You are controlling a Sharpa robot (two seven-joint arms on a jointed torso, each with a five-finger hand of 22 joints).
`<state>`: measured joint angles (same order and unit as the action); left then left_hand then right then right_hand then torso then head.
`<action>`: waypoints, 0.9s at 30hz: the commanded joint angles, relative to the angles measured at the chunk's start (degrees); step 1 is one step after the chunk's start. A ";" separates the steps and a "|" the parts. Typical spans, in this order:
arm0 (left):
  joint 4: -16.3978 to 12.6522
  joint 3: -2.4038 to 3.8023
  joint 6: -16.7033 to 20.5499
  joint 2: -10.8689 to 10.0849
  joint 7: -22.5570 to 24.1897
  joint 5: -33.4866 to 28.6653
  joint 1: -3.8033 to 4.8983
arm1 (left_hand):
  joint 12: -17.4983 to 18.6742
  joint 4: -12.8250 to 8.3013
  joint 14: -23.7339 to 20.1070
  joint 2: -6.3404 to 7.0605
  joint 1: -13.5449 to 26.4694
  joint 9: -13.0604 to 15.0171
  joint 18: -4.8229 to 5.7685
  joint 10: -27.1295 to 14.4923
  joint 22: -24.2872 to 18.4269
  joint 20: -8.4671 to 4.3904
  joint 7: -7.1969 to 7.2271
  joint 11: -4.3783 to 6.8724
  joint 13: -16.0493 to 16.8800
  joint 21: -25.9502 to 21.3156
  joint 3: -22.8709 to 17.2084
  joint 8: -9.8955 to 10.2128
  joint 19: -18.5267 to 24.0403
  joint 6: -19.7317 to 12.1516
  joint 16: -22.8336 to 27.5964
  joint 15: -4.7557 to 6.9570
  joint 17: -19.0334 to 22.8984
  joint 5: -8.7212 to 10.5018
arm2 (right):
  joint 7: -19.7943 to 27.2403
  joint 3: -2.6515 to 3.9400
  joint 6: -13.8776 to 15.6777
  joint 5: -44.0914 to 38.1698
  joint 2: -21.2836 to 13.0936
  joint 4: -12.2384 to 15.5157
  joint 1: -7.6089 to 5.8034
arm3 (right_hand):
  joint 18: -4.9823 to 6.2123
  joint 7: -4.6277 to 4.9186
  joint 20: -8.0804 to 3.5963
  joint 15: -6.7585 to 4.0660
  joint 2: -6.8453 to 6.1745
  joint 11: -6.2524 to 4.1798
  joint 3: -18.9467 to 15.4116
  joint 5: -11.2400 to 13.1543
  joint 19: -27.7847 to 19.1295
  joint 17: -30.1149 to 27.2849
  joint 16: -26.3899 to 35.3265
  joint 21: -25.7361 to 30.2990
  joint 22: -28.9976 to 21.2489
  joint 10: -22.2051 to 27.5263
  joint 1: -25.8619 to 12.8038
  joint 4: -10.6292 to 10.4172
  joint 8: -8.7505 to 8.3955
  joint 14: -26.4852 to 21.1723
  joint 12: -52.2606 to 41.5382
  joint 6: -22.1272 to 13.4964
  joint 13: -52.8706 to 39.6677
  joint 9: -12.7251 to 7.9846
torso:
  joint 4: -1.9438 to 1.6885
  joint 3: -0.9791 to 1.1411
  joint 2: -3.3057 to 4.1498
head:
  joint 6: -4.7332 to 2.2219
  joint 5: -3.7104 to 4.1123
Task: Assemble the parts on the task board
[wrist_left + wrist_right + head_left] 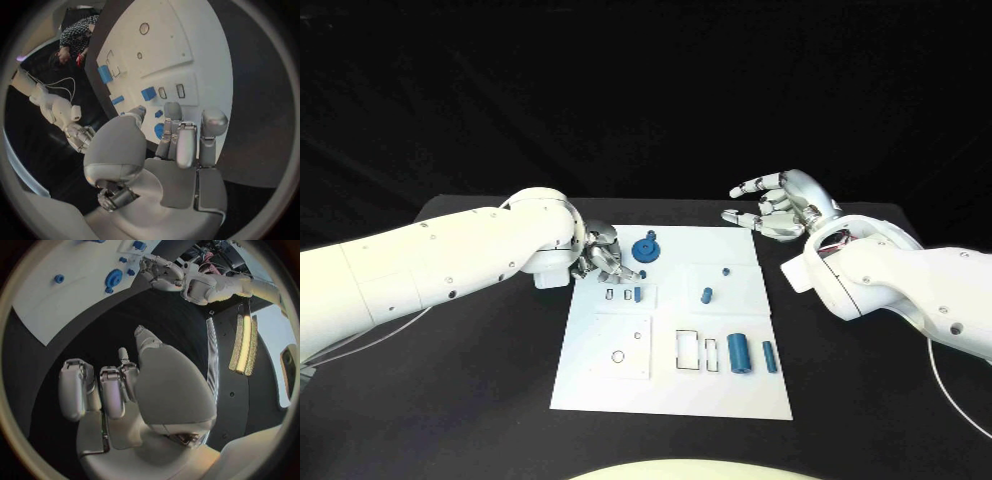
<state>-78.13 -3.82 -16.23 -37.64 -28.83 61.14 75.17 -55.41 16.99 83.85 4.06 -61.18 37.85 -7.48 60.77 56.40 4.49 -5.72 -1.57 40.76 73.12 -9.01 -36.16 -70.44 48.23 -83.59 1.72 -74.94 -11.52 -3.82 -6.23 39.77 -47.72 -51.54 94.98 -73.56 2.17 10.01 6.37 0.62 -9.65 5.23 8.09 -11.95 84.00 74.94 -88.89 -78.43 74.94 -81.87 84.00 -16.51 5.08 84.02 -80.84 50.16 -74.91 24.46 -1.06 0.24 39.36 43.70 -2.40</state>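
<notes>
The white task board (675,390) (187,35) (56,305) lies mid-table. A round blue part (646,250) (159,131) (114,277) sits near its far edge. Two blue cylinders (737,352) (769,356) lie at its near right, and two small blue parts (707,295) (726,270) sit mid-board. My left hand (603,260) (178,145) (157,270) hovers over the board's far left, beside the round part, fingers pointing down, with nothing seen in them. My right hand (783,205) (125,390) (78,137) is raised beyond the board's far right corner, fingers apart and empty.
Small rectangular slots (629,294) (180,90) lie just under my left fingers. Larger outlined recesses (689,350) and a small ring mark (617,356) are on the board's near half. Black tabletop (473,400) surrounds the board.
</notes>
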 commanded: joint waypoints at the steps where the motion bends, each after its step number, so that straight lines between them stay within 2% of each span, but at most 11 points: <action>1: -0.04 -0.12 -2.17 0.57 -0.39 -1.34 0.06 | -0.22 -0.06 1.82 -0.42 0.43 0.11 0.90 0.49 0.18 -0.11 0.02 -0.13 0.18 0.23 0.22 -0.39 -0.33 -0.26 -0.39 -0.03 -5.54 -0.10 | -0.58 0.04 0.30 -0.34 0.22 -0.13 -0.03 | 0.66 0.07 0.35 0.22 0.63 -0.07 0.35 0.27 0.21 12.56 0.18 0.23 7.81 0.37 0.00 0.01 0.04 5.28 0.27 0.05 -5.95 0.00 | -0.06 -0.06 0.08 | 0.08 0.11; 5: 0.11 -0.38 -2.39 1.18 -0.44 -1.83 0.04 | -0.27 -0.08 1.81 -0.55 0.38 0.19 0.92 0.48 0.29 -0.10 0.04 -0.12 0.21 0.30 0.18 -0.42 -0.36 -0.27 -0.40 -0.02 -5.53 -0.24 | -0.75 0.04 0.25 -0.41 0.42 -0.25 -0.03 | 0.66 0.07 0.35 0.22 0.63 -0.07 0.35 0.27 0.21 12.56 0.18 0.23 7.81 0.37 0.00 0.01 0.04 5.28 0.27 0.05 -5.95 0.00 | -0.02 0.04 -0.01 | 0.34 -0.07; 10: 0.31 -0.61 -2.18 1.66 -0.45 -2.18 0.02 | -0.44 -0.09 1.85 -0.66 0.30 0.27 0.95 0.56 0.46 -0.09 0.05 -0.11 0.42 0.40 0.14 -0.44 -0.43 -0.29 -0.48 -0.02 -5.65 -0.39 | -0.97 0.04 0.20 -0.55 0.58 -0.31 -0.03 | 0.66 0.07 0.35 0.22 0.63 -0.07 0.35 0.27 0.21 12.56 0.18 0.23 7.81 0.37 0.00 0.01 0.04 5.28 0.27 0.05 -5.95 0.00 | 0.01 0.05 -0.01 | 0.38 0.06; 27: 0.38 -0.83 -3.34 2.38 -0.41 -3.13 0.00 | -0.70 -0.18 1.88 -0.90 -0.91 0.74 1.00 0.46 0.85 -0.03 0.12 -0.05 0.61 0.70 -0.20 -0.50 -0.45 -0.44 -0.64 0.01 -5.81 -0.77 | -1.68 0.04 -0.15 -1.16 0.97 -0.48 -0.02 | 0.67 0.05 0.34 0.20 0.79 -0.10 0.56 0.26 0.21 12.46 0.24 0.27 7.80 0.34 0.13 0.07 0.10 5.25 0.25 0.13 -5.96 0.02 | 0.02 0.09 0.00 | 0.40 0.23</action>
<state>-77.83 -4.63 -17.87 -35.45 -29.26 58.73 75.14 -55.91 16.99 83.85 3.12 -61.67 38.54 -7.48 60.94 57.23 4.49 -5.72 -1.75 41.33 73.61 -9.02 -36.36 -70.44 48.23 -84.02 1.72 -74.93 -12.14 -5.28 -6.23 39.76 -48.04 -50.61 94.53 -73.57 2.17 10.01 6.37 0.62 -9.42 5.23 8.25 -11.95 84.00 74.92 -88.89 -78.43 74.92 -81.88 84.23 -16.35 5.08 84.02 -80.84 50.16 -74.94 24.46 -1.04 0.34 39.34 44.07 -2.16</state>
